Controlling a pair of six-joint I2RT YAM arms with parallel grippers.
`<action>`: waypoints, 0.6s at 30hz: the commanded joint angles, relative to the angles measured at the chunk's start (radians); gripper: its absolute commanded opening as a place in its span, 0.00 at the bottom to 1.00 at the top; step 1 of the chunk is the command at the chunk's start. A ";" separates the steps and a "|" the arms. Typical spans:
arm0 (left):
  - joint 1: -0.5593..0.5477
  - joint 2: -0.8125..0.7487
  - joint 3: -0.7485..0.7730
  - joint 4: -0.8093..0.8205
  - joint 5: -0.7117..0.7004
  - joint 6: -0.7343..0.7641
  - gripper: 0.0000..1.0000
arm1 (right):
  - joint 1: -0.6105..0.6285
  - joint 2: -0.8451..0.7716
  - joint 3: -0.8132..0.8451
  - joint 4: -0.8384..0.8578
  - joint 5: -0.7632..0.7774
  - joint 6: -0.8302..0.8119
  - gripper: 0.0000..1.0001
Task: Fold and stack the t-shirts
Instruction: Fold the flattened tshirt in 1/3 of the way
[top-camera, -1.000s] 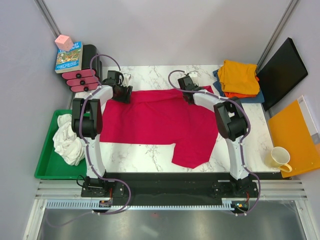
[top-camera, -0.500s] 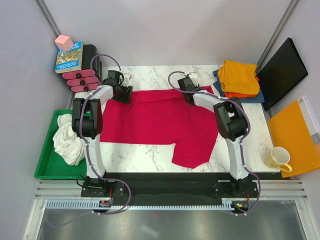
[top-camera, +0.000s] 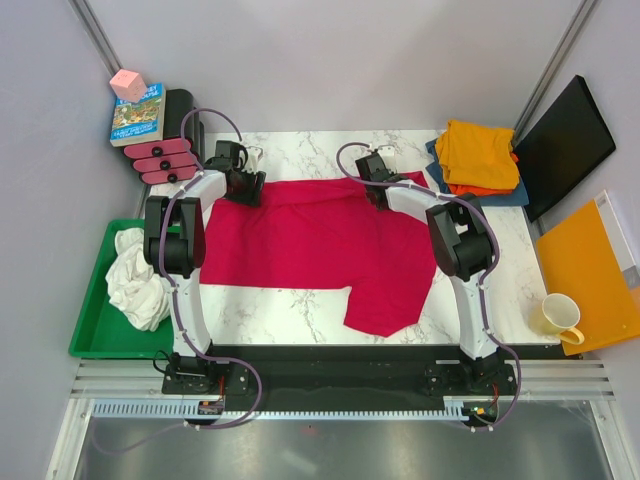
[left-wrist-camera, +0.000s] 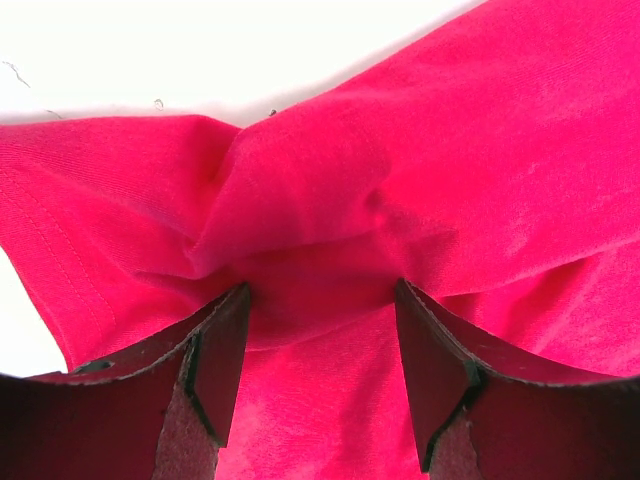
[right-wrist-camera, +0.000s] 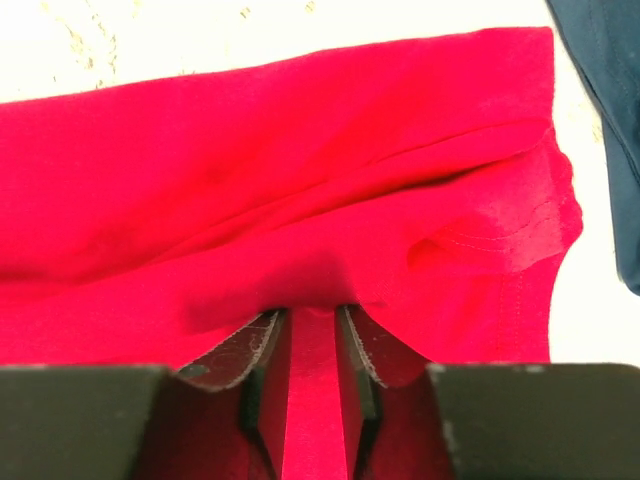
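The only lettering in view is on the blue cover of a book (top-camera: 138, 114) that lies just off the far left corner of the table (top-camera: 300, 150), under a pink cube (top-camera: 127, 85). From the overhead view the cover shows a few lines of pale title print above a picture, but the letters are too small and blurred to make out a single word. Both wrist views show no readable print.
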 joint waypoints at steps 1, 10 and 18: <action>-0.011 0.003 0.013 -0.023 0.021 -0.026 0.66 | -0.016 0.014 -0.010 -0.008 -0.013 0.019 0.28; -0.011 0.003 0.010 -0.026 0.024 -0.027 0.66 | -0.023 -0.002 -0.032 -0.003 -0.022 0.032 0.12; -0.011 -0.008 0.004 -0.024 0.027 -0.030 0.66 | -0.020 -0.045 -0.046 0.001 -0.022 0.037 0.00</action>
